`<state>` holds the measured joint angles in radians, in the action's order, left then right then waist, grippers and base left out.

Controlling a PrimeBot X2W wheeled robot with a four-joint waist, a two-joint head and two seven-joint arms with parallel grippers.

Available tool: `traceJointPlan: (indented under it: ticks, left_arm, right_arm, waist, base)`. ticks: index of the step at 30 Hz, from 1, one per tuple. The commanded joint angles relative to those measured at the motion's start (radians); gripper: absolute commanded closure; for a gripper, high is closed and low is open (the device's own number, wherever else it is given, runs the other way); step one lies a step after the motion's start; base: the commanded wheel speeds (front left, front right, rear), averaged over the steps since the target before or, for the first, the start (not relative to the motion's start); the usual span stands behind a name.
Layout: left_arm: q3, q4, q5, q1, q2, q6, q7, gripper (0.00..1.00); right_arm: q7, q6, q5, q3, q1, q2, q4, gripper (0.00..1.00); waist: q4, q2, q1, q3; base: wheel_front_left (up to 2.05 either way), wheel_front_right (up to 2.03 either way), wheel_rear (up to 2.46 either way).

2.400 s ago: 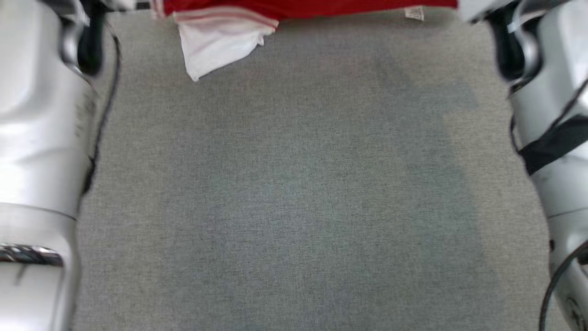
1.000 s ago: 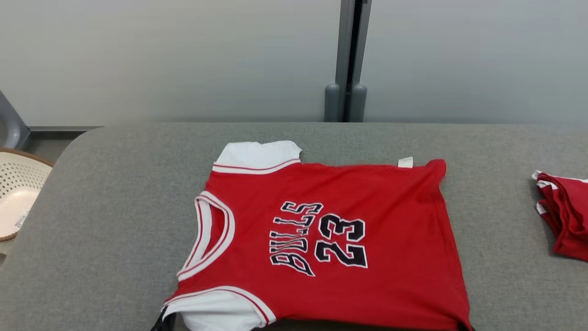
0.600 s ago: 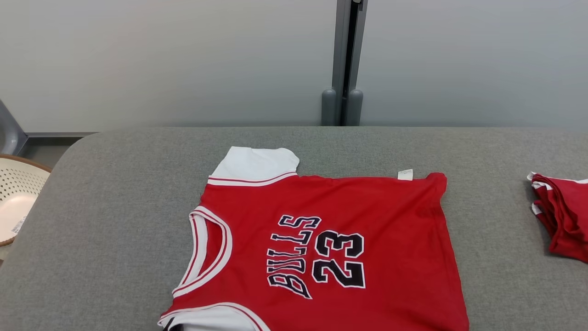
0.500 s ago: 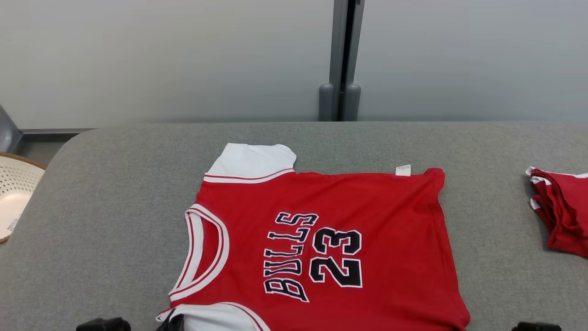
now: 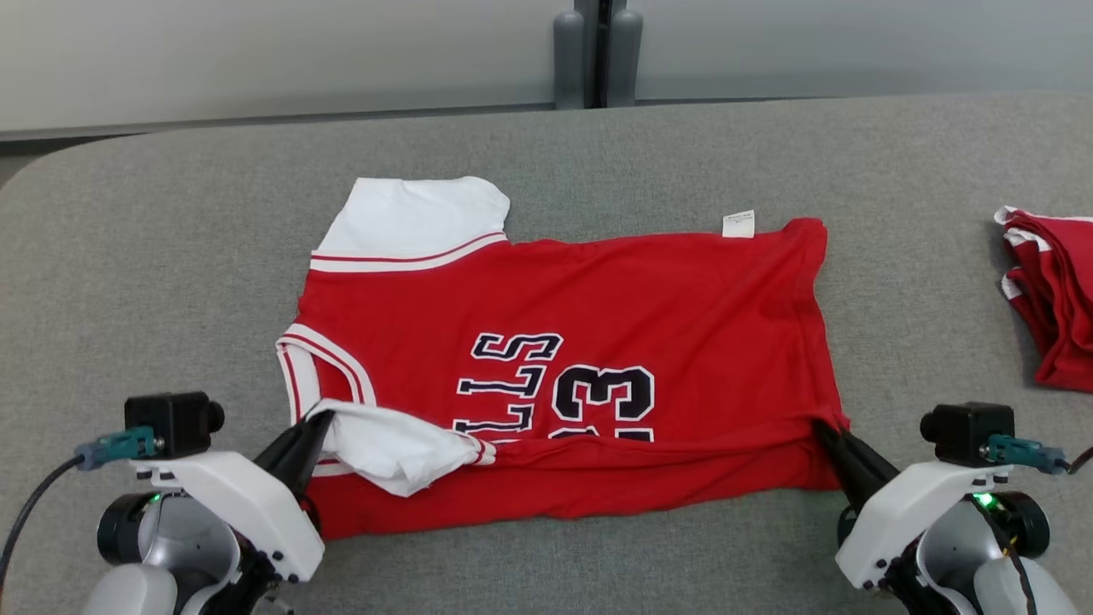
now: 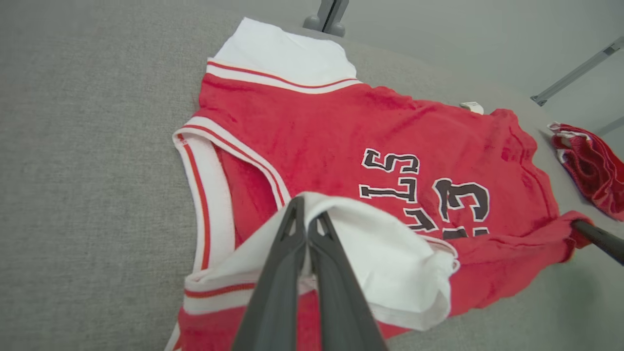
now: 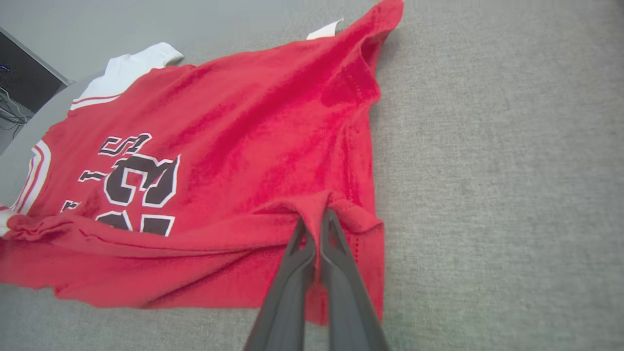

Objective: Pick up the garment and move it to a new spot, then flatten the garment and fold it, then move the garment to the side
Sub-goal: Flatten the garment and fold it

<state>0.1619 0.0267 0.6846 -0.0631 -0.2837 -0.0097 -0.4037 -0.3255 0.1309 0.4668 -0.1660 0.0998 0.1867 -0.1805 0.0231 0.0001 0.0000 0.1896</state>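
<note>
Head view: the red Bulls jersey [image 5: 615, 290] lies print-up in the middle of the grey padded table [image 5: 154, 256]. Its near long edge is lifted and rolled over onto itself. The left gripper [image 5: 318, 420] has its fingers pressed together on the near white sleeve [image 5: 384, 440]. The right gripper [image 5: 821, 427] pinches the near hem corner [image 5: 832, 420]. A folded red garment [image 5: 1055, 299] sits well apart at the right edge.

Left wrist view: white sleeve cloth drapes over the closed fingertips, and the bite looks shallow. I judge the sleeve could slide free as the edge is carried over, then bunch up inside the fold.

Right wrist view: the dark fingers nip only a small pucker of red hem. If one arm runs ahead of the other, the crease will likely come out slanted. If the arms pull apart, this corner may slip out. The lower layer may also drag on the table cover and wrinkle.

The neckline [image 5: 329, 363] points to the robot's left and the hem to its right. The long axis therefore runs left to right across the table, roughly parallel to the line between the two grippers.
</note>
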Motion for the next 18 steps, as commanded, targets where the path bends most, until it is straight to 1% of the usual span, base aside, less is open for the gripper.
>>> traceJointPlan:
  ticks: [1,2,4,6,9,12,15,18]
  left_arm:
    - [-0.004,-0.02,-0.004,-0.034,-0.002,-0.006,0.013,0.66]
    - [-0.005,-0.043,-0.009,-0.05,-0.002,-0.009,0.024,0.0]
    - [-0.013,-0.073,-0.022,-0.077,0.009,-0.011,0.068,0.0]
    - [-0.021,-0.088,-0.059,-0.09,0.009,-0.002,0.137,0.0]
    - [-0.036,-0.09,-0.112,-0.081,0.032,0.017,0.278,0.0]
    - [-0.052,-0.075,-0.163,-0.047,0.054,0.048,0.417,0.0]
    - [-0.061,-0.053,-0.213,-0.014,0.072,0.078,0.536,0.0]
    - [-0.055,-0.031,-0.252,0.027,0.083,0.098,0.603,0.0]
  right_arm:
    - [0.025,0.0,0.007,-0.008,0.02,0.007,-0.004,0.51]
    - [0.051,0.0,0.007,-0.015,0.033,0.008,-0.006,0.0]
    - [0.103,0.0,0.003,-0.032,0.049,0.012,-0.003,0.0]
    - [0.174,0.0,-0.018,-0.037,0.056,0.022,0.013,0.0]
    - [0.29,0.0,-0.054,-0.028,0.038,0.021,0.052,0.0]
    - [0.398,0.0,-0.122,-0.003,0.017,0.021,0.097,0.0]
    - [0.471,0.0,-0.189,0.034,-0.013,0.013,0.134,0.0]
    - [0.508,0.0,-0.238,0.06,-0.053,0.0,0.17,0.0]
  waist:
    - [-0.01,-0.0001,0.0,0.034]
    - [-0.011,-0.0001,0.0,0.041]
    - [-0.012,-0.0001,0.0,0.049]
    - [-0.011,-0.0001,0.0,0.052]
    - [-0.007,-0.0001,0.0,0.047]
    - [0.002,-0.0001,0.0,0.028]
    - [0.009,-0.0001,0.0,-0.003]
    - [0.015,-0.0001,0.0,-0.036]
  base:
    - [0.0,0.0,0.0]
    - [0.0,0.0,0.0]
    - [0.0,0.0,0.0]
    - [0.0,0.0,0.0]
    - [0.0,0.0,0.0]
    - [0.0,0.0,0.0]
    - [0.0,0.0,0.0]
    - [0.0,0.0,0.0]
